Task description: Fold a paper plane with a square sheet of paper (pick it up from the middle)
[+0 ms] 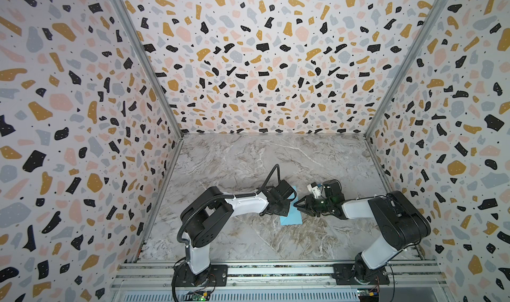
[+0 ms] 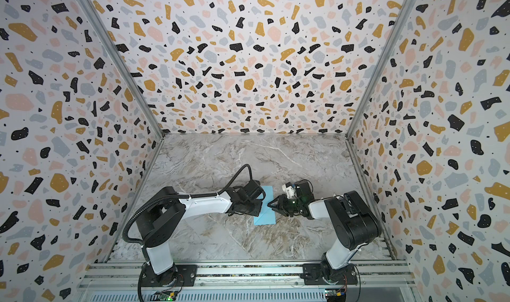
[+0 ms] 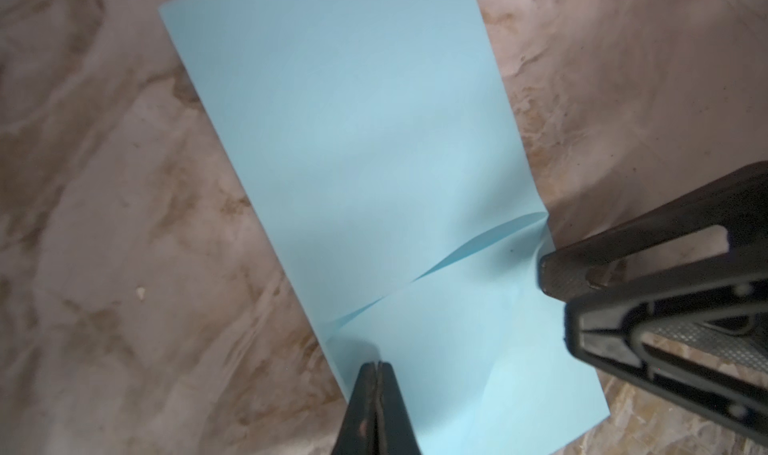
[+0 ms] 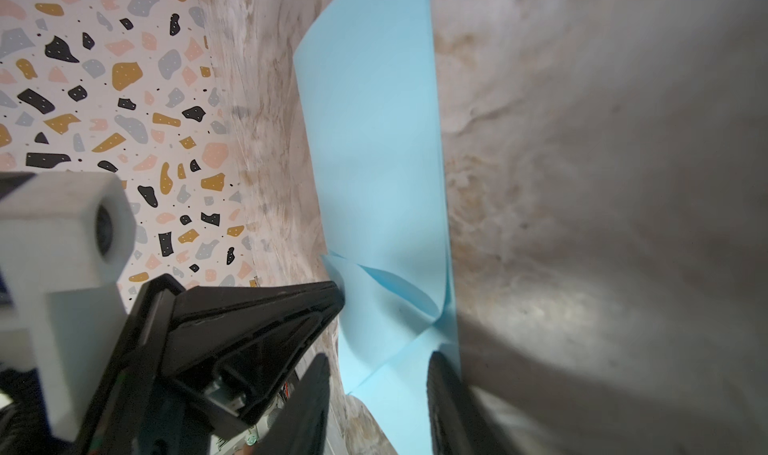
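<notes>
Step in hand looks like the mid-sheet pinch. Both arms meet at the middle of the square sheet of paper (image 1: 292, 218) from opposite long edges. No paper plane shape yet, so I'd call it early in the task. Near end of the sheet lies flat on the marble table (image 1: 248, 162), visible in both top views. At the middle, the left gripper (image 3: 376, 367) is fully closed, tips together, sitting right on one long edge. I can't tell whether it has a sliver of paper nipped or is only pressing down. The right gripper (image 4: 378, 374) comes in from the opposite edge with jaws part-way apart. Its fingers (image 4: 440, 390) straddle that edge with paper between them and a clear gap, so I read it as not clamped. A raised ridge runs across the sheet between the two gripper tips. The paper is buckled up there and flat elsewhere. Far end lies flat on the table beyond the grippers, partly hidden under the left wrist in the top views. The sheet reads longer than wide in the left wrist view. That could be a half fold or just perspective; can't call it. Next move, my guess: the right gripper closes on the ridge or edge without shoving the sheet sideways, then lifts from the middle. Risk: thin paper slips out or creases off-line.
</notes>
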You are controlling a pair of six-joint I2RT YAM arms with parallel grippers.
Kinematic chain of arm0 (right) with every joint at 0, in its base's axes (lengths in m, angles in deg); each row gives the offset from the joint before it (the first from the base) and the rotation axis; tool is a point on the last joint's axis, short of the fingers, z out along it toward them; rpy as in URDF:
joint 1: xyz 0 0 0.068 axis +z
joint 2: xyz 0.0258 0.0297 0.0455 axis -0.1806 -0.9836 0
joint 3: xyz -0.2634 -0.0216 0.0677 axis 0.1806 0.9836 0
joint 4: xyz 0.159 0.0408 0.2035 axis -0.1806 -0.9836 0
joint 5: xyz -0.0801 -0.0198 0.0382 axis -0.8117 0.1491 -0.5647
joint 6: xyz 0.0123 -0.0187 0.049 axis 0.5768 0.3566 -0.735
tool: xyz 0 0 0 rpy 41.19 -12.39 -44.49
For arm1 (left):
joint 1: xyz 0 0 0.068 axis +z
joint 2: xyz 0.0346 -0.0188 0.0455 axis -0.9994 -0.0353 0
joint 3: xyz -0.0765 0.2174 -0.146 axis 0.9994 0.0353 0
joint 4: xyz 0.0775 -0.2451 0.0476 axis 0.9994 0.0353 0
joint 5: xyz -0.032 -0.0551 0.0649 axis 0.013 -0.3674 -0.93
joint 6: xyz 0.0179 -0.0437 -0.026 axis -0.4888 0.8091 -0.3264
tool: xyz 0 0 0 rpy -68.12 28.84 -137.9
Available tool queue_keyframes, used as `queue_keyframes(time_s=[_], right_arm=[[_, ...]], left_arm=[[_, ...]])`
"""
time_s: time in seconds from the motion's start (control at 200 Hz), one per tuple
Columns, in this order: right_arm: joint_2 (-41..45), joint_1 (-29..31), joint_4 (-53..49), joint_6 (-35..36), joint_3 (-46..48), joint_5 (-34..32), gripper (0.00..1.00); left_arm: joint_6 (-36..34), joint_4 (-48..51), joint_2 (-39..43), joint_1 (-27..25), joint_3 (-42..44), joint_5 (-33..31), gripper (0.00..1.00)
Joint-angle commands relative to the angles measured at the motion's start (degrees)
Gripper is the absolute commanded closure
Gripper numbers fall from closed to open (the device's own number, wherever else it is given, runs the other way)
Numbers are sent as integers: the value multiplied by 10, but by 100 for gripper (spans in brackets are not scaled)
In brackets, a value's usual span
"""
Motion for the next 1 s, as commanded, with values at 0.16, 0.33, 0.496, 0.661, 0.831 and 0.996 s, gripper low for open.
queue_keyframes(time_s=[0.16,0.33,0.496,0.661,0.831,0.996], right_arm=[[-13,7,14,-14,-6,-1,61],[-24,13,34,-26,-6,7,61],[-37,24,58,-44,-10,15,61],[-49,33,108,-78,-3,25,63],[-55,35,133,-91,4,23,70],[-57,35,137,-84,5,13,93]], left_arm=[[15,-21,-3,5,25,11,99],[23,-31,-2,9,36,24,99],[25,-31,0,10,40,29,99],[24,-32,4,12,40,31,99],[24,-31,7,13,37,34,99],[23,-26,33,18,29,36,98]])
